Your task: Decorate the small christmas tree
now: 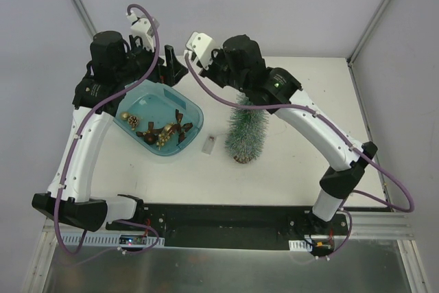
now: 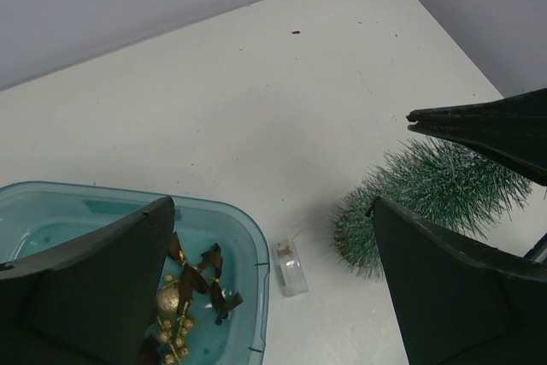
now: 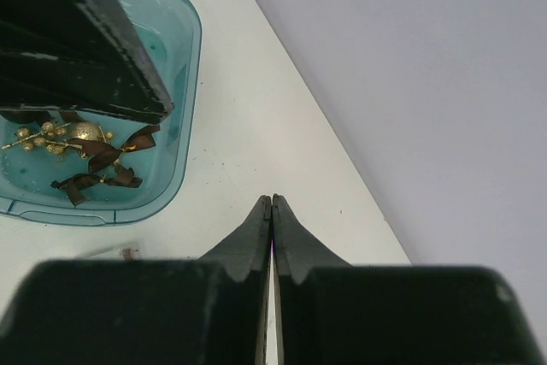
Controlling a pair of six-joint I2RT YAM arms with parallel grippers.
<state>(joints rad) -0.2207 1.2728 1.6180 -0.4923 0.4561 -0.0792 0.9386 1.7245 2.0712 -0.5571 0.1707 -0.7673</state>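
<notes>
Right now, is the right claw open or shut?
Shut: in the right wrist view the right claw has its fingers pressed together, no gap.

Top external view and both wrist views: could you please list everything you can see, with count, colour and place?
small christmas tree: one, frosted green with a brown base, lying on its side on the table, right of the tray
tray: one, teal, left of centre
gold ornaments: several, gold, inside the tray
ribbon bows: at least two, brown, inside the tray
small box: one, clear, on the table between tray and tree
table: one, white
left pincer: one, black, open, near the tray's far rim
right pincer: one, black, shut, above the table beyond the tray
</notes>
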